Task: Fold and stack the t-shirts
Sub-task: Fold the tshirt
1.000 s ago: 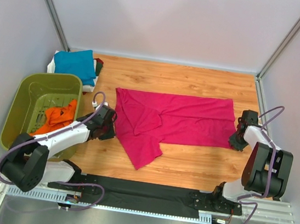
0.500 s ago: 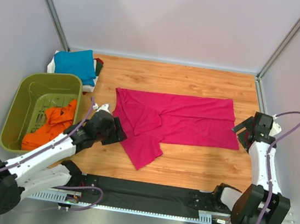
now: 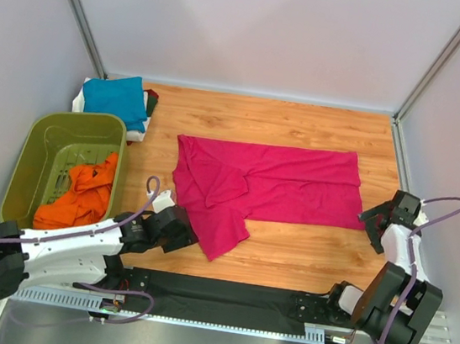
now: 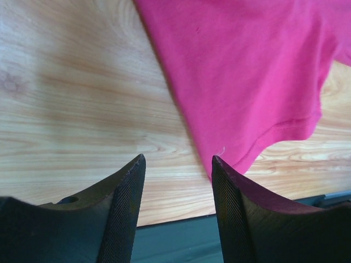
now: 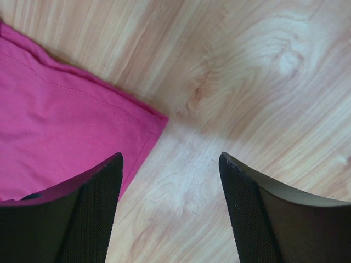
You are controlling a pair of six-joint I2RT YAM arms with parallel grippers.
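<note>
1. One magenta-pink t-shirt lies spread on the table, creased through the middle, with a folded flap pointing toward the near edge.
2. Its hemmed flap tip lies just ahead of the left gripper, close to that gripper's right finger. Another stitched corner lies ahead of the right gripper, nearer its left finger.
3. Both grippers have their jaws well apart and grasp nothing. The right one has only bare wood between its fingers.
4. The wooden table is light, with visible grain. Pale grey walls enclose it, and a black strip runs behind both grippers.
5. An olive-green plastic basket stands left of the left gripper and holds a crumpled orange t-shirt.
6. Beyond the basket, well ahead of the left gripper, a folded teal-blue t-shirt rests on a white t-shirt.
</note>
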